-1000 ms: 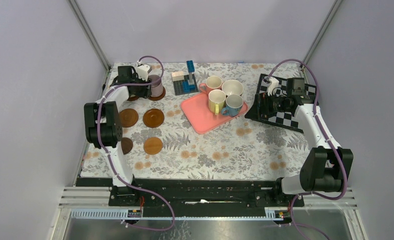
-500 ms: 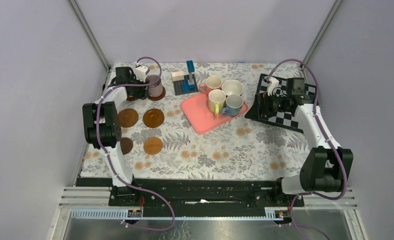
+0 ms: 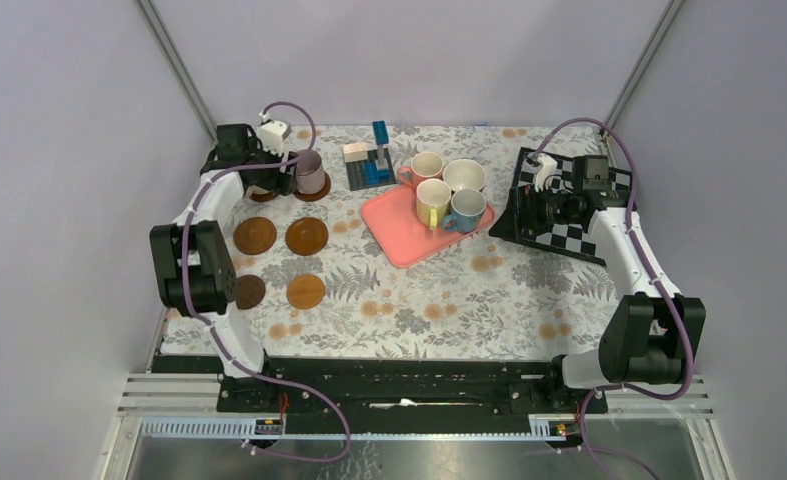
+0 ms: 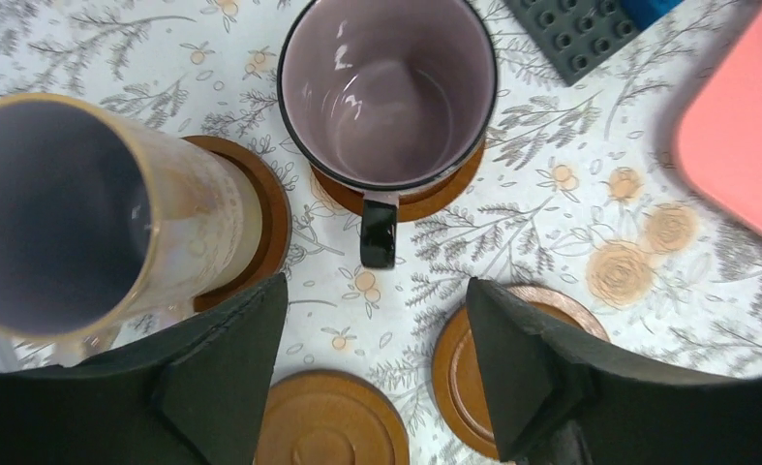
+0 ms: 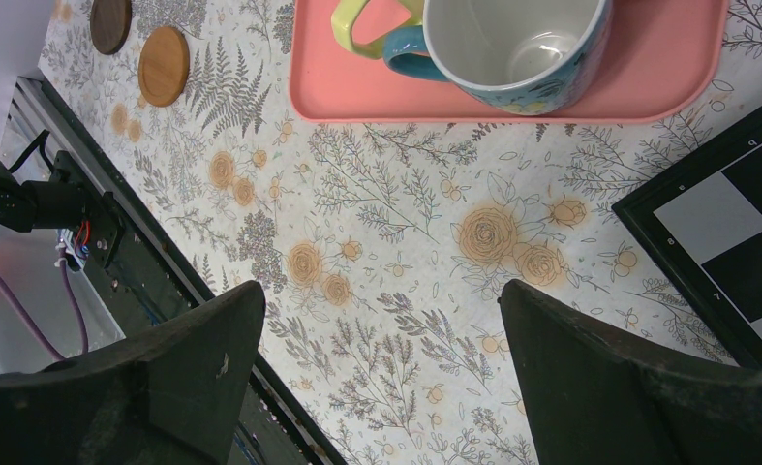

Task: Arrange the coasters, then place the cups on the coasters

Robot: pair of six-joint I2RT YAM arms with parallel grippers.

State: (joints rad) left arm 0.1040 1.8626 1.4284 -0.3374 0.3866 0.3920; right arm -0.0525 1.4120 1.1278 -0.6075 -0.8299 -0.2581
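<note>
**Four mugs sitting in the tray**

The pink rectangular tray [image 3: 394, 238] is holding salmon, white, yellow and blue mugs. The empty mauve ceramic mug [image 4: 386, 92] is standing on an orange-brown round coaster [image 4: 433, 197]. The left gripper [image 4: 372, 291] is hovering above it with jaws spread. The right gripper [image 5: 381, 300] is gaping wide, holding nothing.

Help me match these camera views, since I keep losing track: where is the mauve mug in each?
Top external: the mauve mug stands far left on the table, near the back edge.
Left wrist: top centre, handle pointing down the picture.
Right wrist: not in it.
Shared landmark: the pink tray.
</note>
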